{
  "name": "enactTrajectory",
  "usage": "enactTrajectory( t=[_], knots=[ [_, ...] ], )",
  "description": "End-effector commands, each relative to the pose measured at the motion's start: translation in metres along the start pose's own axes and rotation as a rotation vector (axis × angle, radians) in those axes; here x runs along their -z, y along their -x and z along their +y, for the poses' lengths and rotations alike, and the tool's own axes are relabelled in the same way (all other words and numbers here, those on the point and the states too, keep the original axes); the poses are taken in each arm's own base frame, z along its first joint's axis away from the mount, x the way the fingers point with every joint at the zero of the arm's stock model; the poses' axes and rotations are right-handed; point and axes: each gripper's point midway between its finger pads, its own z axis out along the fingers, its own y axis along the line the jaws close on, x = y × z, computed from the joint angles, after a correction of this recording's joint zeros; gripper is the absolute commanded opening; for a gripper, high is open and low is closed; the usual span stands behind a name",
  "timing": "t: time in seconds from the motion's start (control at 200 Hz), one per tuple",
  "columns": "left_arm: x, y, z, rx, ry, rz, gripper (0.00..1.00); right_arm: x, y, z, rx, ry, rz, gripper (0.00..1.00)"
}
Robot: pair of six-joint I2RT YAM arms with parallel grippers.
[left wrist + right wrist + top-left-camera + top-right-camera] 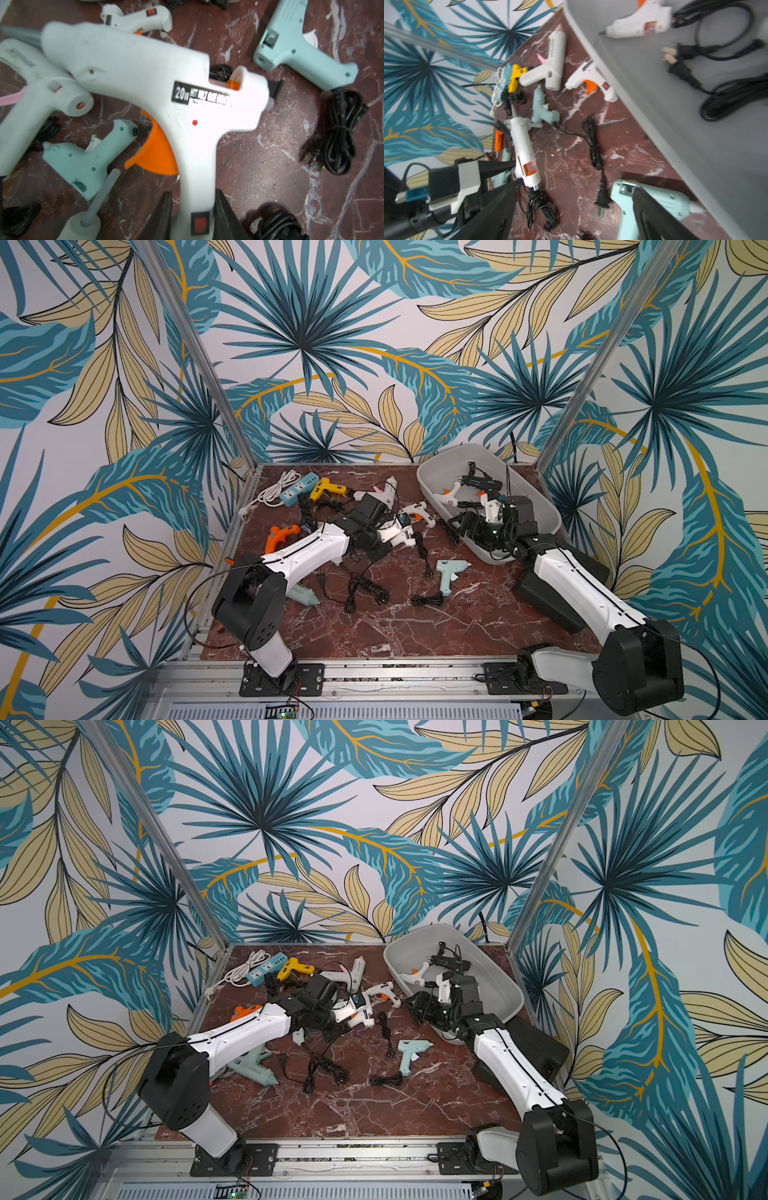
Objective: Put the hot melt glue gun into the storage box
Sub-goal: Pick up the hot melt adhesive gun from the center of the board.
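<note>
A white hot melt glue gun (145, 68) with an orange trigger and a 20W label hangs in the air above other guns at mid-table. My left gripper (193, 193) is shut on its handle, one black finger on each side; both top views show this grip (401, 527) (353, 1006). The storage box (432, 477), a light grey tub, stands at the back right and holds a black glue gun (482, 481) and a small white one (451, 494). My right gripper (575, 207) hangs open and empty above the table beside the box's near left wall (695, 145).
Around the table lie a mint gun (451, 574), an orange gun (280, 536), a yellow gun (326, 488), a big white gun with a pink stick (386, 491), a blue power strip (297, 488) and bundled black cords (370, 593). A flat black case (552, 597) sits under my right arm.
</note>
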Motion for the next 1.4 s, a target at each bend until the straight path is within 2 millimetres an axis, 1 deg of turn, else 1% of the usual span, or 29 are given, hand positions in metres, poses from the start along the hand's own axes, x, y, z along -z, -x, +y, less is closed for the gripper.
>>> enactTrajectory(
  t=[0.0,0.115,0.245,0.321,0.431,0.581,0.666,0.761,0.932,1.007,1.022,1.047,1.087,1.102,1.192,1.202,1.242,1.287,1.307,1.397],
  knots=[
    [0.018,0.022,0.004,0.087,0.002,-0.112,0.00,-0.004,-0.009,0.042,0.113,0.155,0.038,0.91],
    [0.034,0.033,-0.004,0.102,-0.033,-0.173,0.00,-0.015,-0.020,0.063,0.185,0.179,0.081,0.87],
    [0.047,0.040,-0.009,0.101,-0.046,-0.215,0.00,-0.029,-0.028,0.084,0.240,0.208,0.120,0.84],
    [0.050,0.041,-0.010,0.099,-0.047,-0.225,0.00,-0.037,-0.032,0.095,0.260,0.231,0.138,0.83],
    [0.053,0.043,-0.010,0.098,-0.044,-0.246,0.00,-0.050,-0.036,0.107,0.265,0.265,0.163,0.79],
    [0.057,0.047,-0.012,0.100,-0.050,-0.282,0.00,-0.065,-0.041,0.122,0.253,0.317,0.188,0.68],
    [0.060,0.050,-0.012,0.098,-0.049,-0.301,0.00,-0.072,-0.040,0.125,0.248,0.319,0.189,0.64],
    [0.061,0.050,-0.012,0.098,-0.049,-0.306,0.00,-0.076,-0.038,0.125,0.237,0.310,0.180,0.52],
    [0.064,0.050,-0.012,0.100,-0.037,-0.320,0.00,-0.078,-0.034,0.120,0.222,0.278,0.154,0.22],
    [0.066,0.049,-0.010,0.107,-0.019,-0.332,0.00,-0.075,-0.032,0.121,0.221,0.276,0.141,0.12],
    [0.067,0.049,-0.009,0.111,-0.015,-0.335,0.04,-0.074,-0.031,0.121,0.222,0.274,0.138,0.11],
    [0.068,0.049,-0.009,0.116,-0.011,-0.341,0.16,-0.072,-0.030,0.122,0.224,0.275,0.130,0.09],
    [0.072,0.050,-0.009,0.123,-0.007,-0.356,0.39,-0.068,-0.027,0.124,0.227,0.273,0.115,0.07],
    [0.073,0.050,-0.008,0.127,-0.003,-0.363,0.47,-0.066,-0.026,0.125,0.229,0.273,0.108,0.07],
    [0.085,0.048,-0.009,0.151,0.014,-0.397,0.72,-0.052,-0.016,0.130,0.248,0.260,0.058,0.03],
    [0.089,0.051,-0.007,0.149,0.023,-0.420,0.74,-0.050,-0.014,0.131,0.253,0.260,0.049,0.03],
    [0.098,0.053,-0.006,0.162,0.044,-0.457,0.84,-0.042,-0.009,0.134,0.267,0.249,0.022,0.03],
    [0.109,0.052,-0.006,0.178,0.068,-0.501,0.98,-0.032,-0.002,0.135,0.285,0.227,-0.010,0.02],
    [0.114,0.052,-0.005,0.186,0.079,-0.523,1.00,-0.028,0.001,0.136,0.294,0.218,-0.026,0.01],
    [0.137,0.048,0.004,0.250,0.169,-0.631,1.00,-0.010,0.014,0.143,0.334,0.188,-0.082,0.00]
  ],
)
